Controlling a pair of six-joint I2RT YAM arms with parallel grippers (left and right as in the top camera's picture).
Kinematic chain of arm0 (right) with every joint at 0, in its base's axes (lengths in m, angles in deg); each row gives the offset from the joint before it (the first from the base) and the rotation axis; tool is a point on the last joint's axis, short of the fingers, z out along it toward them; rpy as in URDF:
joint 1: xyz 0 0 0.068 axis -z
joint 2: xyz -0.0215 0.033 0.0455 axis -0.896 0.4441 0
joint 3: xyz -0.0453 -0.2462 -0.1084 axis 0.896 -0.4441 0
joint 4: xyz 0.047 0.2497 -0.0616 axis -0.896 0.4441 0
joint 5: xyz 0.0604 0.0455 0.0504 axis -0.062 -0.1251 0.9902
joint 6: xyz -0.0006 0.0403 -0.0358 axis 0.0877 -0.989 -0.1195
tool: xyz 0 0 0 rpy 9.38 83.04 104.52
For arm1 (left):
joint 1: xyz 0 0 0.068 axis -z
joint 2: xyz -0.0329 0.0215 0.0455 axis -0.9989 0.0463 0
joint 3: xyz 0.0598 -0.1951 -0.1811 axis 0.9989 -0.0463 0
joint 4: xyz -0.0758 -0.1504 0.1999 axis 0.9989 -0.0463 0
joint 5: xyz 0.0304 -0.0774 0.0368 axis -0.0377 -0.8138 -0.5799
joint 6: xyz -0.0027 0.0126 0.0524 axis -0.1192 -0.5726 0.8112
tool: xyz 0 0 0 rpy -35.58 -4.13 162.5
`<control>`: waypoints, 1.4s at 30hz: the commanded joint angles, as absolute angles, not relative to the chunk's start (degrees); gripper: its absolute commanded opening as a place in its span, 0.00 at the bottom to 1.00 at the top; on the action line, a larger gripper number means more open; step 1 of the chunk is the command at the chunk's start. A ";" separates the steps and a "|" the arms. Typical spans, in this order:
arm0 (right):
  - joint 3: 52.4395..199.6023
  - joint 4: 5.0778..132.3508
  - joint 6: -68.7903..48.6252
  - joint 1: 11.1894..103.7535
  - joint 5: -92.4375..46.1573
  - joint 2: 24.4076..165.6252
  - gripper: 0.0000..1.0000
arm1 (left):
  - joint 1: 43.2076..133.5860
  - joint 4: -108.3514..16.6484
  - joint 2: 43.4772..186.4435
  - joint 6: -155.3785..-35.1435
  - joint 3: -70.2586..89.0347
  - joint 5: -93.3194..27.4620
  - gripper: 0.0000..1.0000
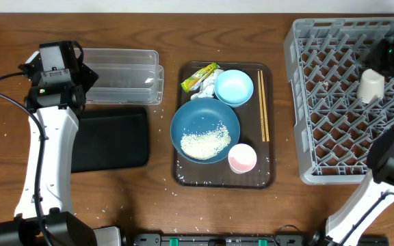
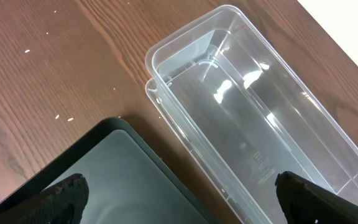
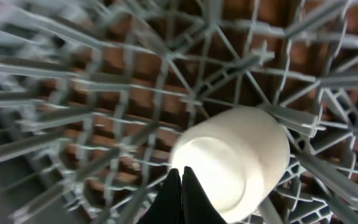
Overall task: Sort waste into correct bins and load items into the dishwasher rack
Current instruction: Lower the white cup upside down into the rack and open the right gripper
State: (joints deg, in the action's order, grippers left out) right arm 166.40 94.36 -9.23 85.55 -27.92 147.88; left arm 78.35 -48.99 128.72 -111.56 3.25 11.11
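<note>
My right gripper [image 3: 182, 180] is shut and empty beside the small white cup [image 3: 241, 155], which rests in the grey dishwasher rack [image 3: 73, 118]; the overhead view shows the cup [image 1: 371, 86] in the rack's [image 1: 308, 102] right half. My left gripper [image 2: 182, 199] is open and empty above the gap between the clear tub [image 2: 253, 118] and the black tray [image 2: 110, 180]. On the brown serving tray, a dark-blue bowl [image 1: 187, 123] holds rice [image 1: 204, 142]. Beside it are a light-blue bowl [image 1: 234, 87], a pink cup [image 1: 242, 158], chopsticks [image 1: 263, 106], a yellow-green wrapper [image 1: 200, 76] and a white tissue [image 1: 208, 87].
The brown serving tray [image 1: 183, 176] sits in the middle of the wooden table. The clear tub [image 1: 125, 75] and the black tray [image 1: 111, 137] lie at the left. Loose rice grains are scattered on the wood by the ends of the clear tub and the black tray.
</note>
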 commanded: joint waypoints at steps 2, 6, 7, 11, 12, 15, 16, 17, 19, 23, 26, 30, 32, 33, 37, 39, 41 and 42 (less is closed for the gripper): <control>166.66 95.76 -10.52 86.31 -31.09 149.10 0.01 | 78.09 -49.14 129.16 -111.82 2.90 11.22 0.99; 166.69 97.25 -10.54 86.86 -31.43 147.81 0.01 | 78.09 -49.14 129.16 -111.82 2.90 11.22 0.99; 166.69 97.55 -10.54 87.03 -31.46 147.37 0.01 | 78.09 -49.14 129.16 -111.82 2.90 11.22 0.99; 166.69 99.50 -13.40 87.60 -35.61 145.21 0.01 | 78.09 -49.14 129.16 -111.82 2.90 11.22 0.99; 166.69 99.81 -13.54 87.58 -36.42 144.53 0.01 | 78.09 -49.14 129.16 -111.82 2.90 11.22 0.99; 166.69 100.88 -13.54 87.56 -38.63 142.26 0.01 | 78.09 -49.14 129.16 -111.82 2.90 11.22 0.99; 166.69 101.40 -13.56 87.38 -38.71 141.30 0.01 | 78.09 -49.14 129.16 -111.82 2.90 11.22 0.99; 166.69 101.69 -13.56 87.27 -38.67 140.64 0.01 | 78.09 -49.14 129.16 -111.82 2.90 11.22 0.99; 166.69 101.97 -13.54 86.99 -38.41 139.31 0.01 | 78.09 -49.14 129.16 -111.82 2.90 11.22 0.99; 166.69 100.61 -13.47 86.81 -33.97 138.24 0.01 | 78.09 -49.14 129.16 -111.82 2.90 11.22 0.99; 166.66 99.06 -13.49 86.64 -31.87 138.89 0.01 | 78.09 -49.14 129.16 -111.82 2.90 11.22 0.99; 166.66 96.68 -13.51 86.11 -31.76 141.50 0.01 | 78.09 -49.14 129.16 -111.82 2.90 11.22 0.99; 166.66 96.11 -13.51 85.94 -31.74 143.24 0.01 | 78.09 -49.14 129.16 -111.82 2.90 11.22 0.99; 166.66 96.09 -13.51 85.94 -31.76 143.81 0.01 | 78.09 -49.14 129.16 -111.82 2.90 11.22 0.99; 166.66 96.00 -13.51 85.94 -31.74 146.74 0.01 | 78.09 -49.14 129.16 -111.82 2.90 11.22 0.99; 166.66 95.94 -13.49 85.94 -31.57 147.79 0.01 | 78.09 -49.14 129.16 -111.82 2.90 11.22 0.99; 166.66 96.20 -13.45 85.96 -31.48 148.14 0.01 | 78.09 -49.14 129.16 -111.82 2.90 11.22 0.99; 166.66 96.24 -13.19 85.96 -31.46 148.14 0.01 | 78.09 -49.14 129.16 -111.82 2.90 11.22 0.99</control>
